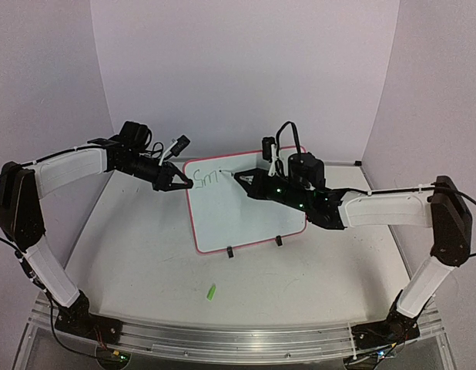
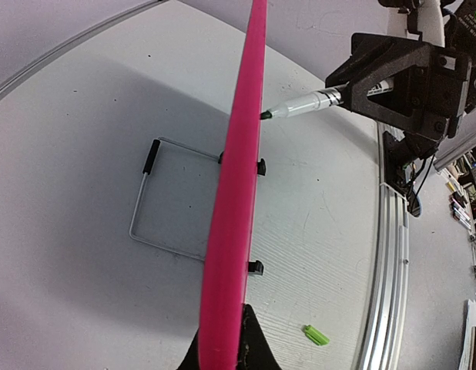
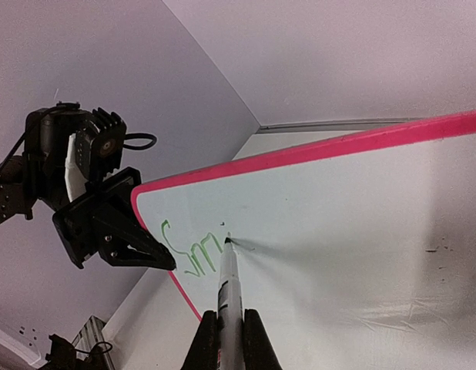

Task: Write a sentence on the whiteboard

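The whiteboard point(image 1: 249, 220), white with a red-pink rim, stands tilted on the table's middle. In the left wrist view it shows edge-on as a pink rim point(image 2: 236, 200). My left gripper point(image 1: 182, 185) is shut on the board's upper left edge, with its black fingers point(image 2: 257, 343) on either side of the rim. My right gripper point(image 1: 252, 182) point(image 3: 229, 324) is shut on a marker point(image 3: 226, 281) point(image 2: 307, 102). The marker's tip touches the board just right of the green letters "Sm" point(image 3: 193, 250) point(image 1: 209, 179), the start of the sentence.
A small green marker cap point(image 1: 211, 292) point(image 2: 316, 334) lies on the table in front of the board. Two black clip feet point(image 1: 230, 251) point(image 1: 279, 240) hold its lower edge; a wire stand point(image 2: 145, 202) props it from behind. An aluminium rail point(image 1: 238, 335) runs along the near edge.
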You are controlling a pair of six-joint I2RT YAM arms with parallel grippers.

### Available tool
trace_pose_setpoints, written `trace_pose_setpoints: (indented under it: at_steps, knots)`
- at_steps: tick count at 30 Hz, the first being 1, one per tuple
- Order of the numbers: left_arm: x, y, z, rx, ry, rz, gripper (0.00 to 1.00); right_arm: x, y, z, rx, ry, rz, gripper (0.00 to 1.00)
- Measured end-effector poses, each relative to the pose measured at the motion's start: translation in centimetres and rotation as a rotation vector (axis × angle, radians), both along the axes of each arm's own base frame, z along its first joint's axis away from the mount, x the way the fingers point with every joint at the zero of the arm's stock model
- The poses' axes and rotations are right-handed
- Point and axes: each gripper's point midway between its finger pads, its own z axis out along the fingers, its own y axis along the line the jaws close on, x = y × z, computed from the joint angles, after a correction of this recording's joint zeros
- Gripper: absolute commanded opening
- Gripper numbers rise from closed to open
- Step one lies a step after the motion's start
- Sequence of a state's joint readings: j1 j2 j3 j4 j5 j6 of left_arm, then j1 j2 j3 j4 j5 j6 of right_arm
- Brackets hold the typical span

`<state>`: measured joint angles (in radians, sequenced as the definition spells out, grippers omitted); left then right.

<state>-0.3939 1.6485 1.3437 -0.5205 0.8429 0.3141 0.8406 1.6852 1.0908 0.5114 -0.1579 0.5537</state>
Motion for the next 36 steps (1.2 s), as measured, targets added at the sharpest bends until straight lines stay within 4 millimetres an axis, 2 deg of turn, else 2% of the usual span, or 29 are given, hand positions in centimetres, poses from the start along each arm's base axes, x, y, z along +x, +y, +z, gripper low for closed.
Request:
trace_pose_setpoints:
  at_steps: [11,22,31,36]
  knots:
    - [0.0,0.0,0.0,0.001,0.0,0.001,0.0,0.1,-0.1,-0.2,-0.003,0.006,-0.011,0.0]
    - [0.1,0.1,-0.1,0.004,0.006,0.009,0.0,-0.6,-0.5,-2.5,-0.023,0.055,-0.005,0.0]
    - [0.0,0.0,0.0,0.003,0.005,0.006,0.0,-0.8,-0.6,-2.1,-0.021,0.054,0.001,0.0]
    - [0.0,0.0,0.0,0.002,0.004,0.003,0.0,-1.0,-0.9,-0.9,-0.009,0.034,0.003,0.0]
